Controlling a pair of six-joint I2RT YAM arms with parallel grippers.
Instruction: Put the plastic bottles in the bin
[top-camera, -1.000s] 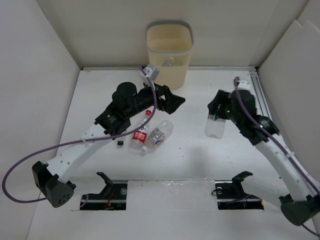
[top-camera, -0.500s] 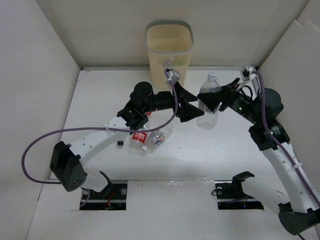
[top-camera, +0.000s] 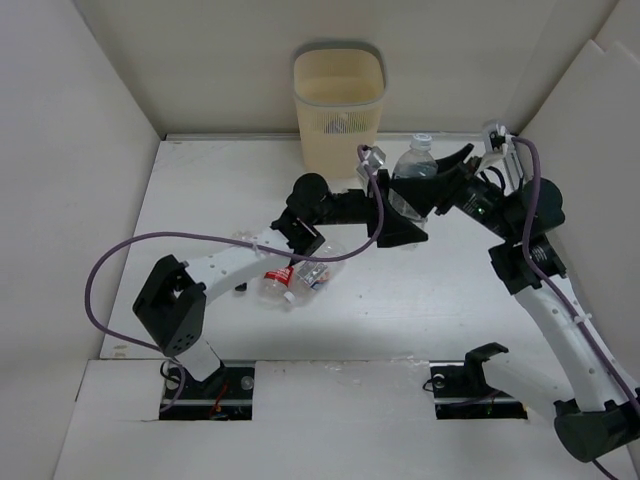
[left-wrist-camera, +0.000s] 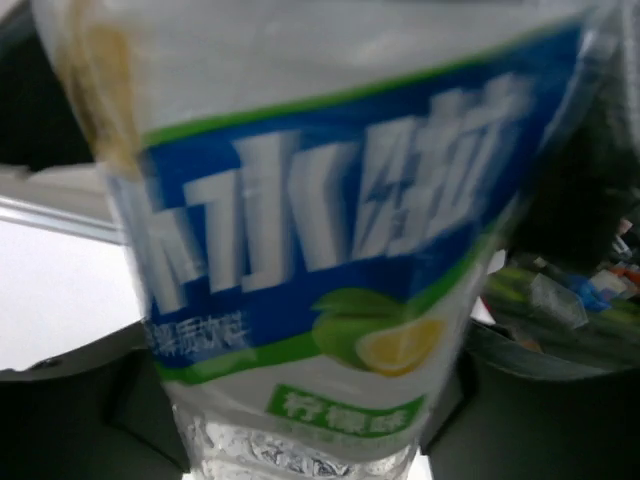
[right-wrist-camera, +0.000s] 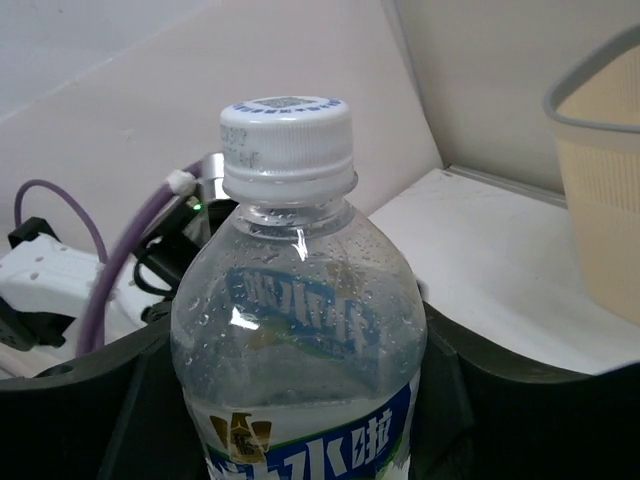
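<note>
The right end effector (top-camera: 438, 186) is gripping the blue-label bottle (right-wrist-camera: 300, 330) above the tabletop (top-camera: 200, 200). The left end effector (top-camera: 398, 226) is reaching its lower part, and I cannot tell whether it is gripping.

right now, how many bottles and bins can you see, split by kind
blue-label bottle, lifted: 1
bottles lying on the table: 2 (red-label bottle, clear bottle)
bin: 1
total: 4 (the left arm may hide more)
</note>
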